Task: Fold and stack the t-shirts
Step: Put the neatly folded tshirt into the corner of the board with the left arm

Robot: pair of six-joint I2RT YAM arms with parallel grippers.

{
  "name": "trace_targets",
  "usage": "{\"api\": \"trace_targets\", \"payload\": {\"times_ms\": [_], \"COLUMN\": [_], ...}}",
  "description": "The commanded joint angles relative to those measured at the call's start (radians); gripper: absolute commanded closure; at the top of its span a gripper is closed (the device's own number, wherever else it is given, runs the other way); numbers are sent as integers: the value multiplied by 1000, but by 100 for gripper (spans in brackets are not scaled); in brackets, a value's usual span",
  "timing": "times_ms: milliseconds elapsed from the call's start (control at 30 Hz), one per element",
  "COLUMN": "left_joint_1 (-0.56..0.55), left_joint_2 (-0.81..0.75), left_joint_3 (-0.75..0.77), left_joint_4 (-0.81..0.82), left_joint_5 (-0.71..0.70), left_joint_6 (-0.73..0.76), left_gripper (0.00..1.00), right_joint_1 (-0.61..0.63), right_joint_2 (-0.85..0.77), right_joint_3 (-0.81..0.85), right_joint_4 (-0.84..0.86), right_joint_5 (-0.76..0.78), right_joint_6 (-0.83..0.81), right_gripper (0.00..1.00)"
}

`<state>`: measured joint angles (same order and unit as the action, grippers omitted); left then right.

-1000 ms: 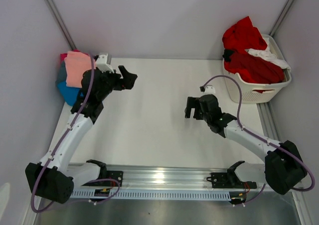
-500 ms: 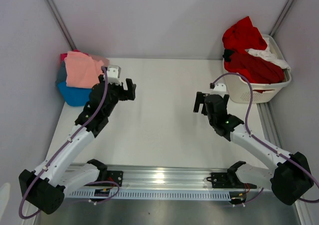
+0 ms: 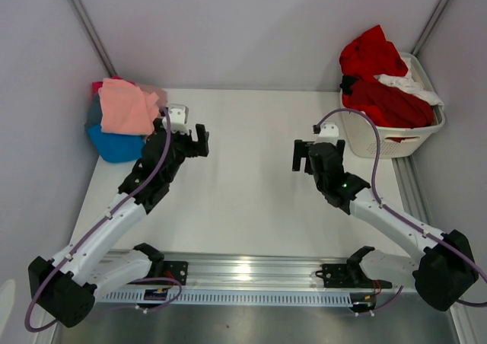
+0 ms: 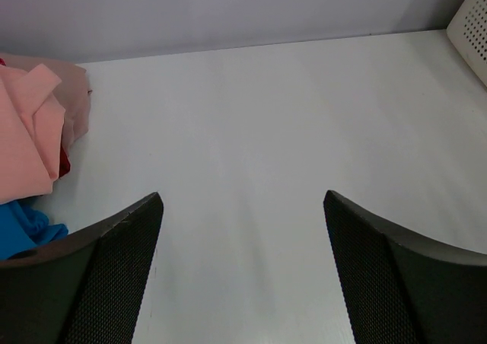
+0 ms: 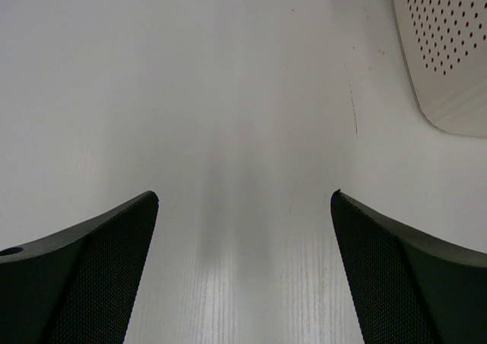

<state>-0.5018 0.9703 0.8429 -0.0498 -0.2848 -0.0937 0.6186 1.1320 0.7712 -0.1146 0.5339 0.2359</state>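
At far-left table corner: salmon-pink soft cloth t-shirt (image 3: 125, 106), folded, topping a stack over bright blue t-shirt (image 3: 110, 144). Left gripper (image 4: 242, 199) spread wide, holding nothing, just right of that stack, pointed out across white table (image 3: 243, 131). Right gripper (image 5: 243, 195) likewise parted and empty. Probable next step: fetching from crumpled red t-shirts (image 3: 380, 85) heaped in white perforated plastic laundry basket (image 3: 388, 142), far right. Basket wall near, ahead and right of right gripper; well apart from left gripper. Right arm judged nearer for the pick.

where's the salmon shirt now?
Top view: salmon shirt sits at the table's far-left corner, over the blue shirt, just left of the open left tool.
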Motion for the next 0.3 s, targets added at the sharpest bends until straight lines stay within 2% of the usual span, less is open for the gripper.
{"api": "trace_targets", "payload": {"times_ms": [0, 133, 267], "left_joint_1": [-12, -12, -11], "left_joint_2": [-4, 10, 11], "left_joint_3": [-7, -4, -1], "left_joint_4": [44, 71, 74], "left_joint_5": [-25, -20, -40], "left_joint_6": [15, 17, -8], "left_gripper": [11, 12, 10], "right_joint_1": [9, 10, 9], "right_joint_2": [15, 20, 18], "right_joint_3": [42, 42, 42], "right_joint_4": [23, 30, 30], "right_joint_5": [28, 20, 44], "right_joint_6": [-21, -27, -18], "right_gripper": [0, 1, 1]}}
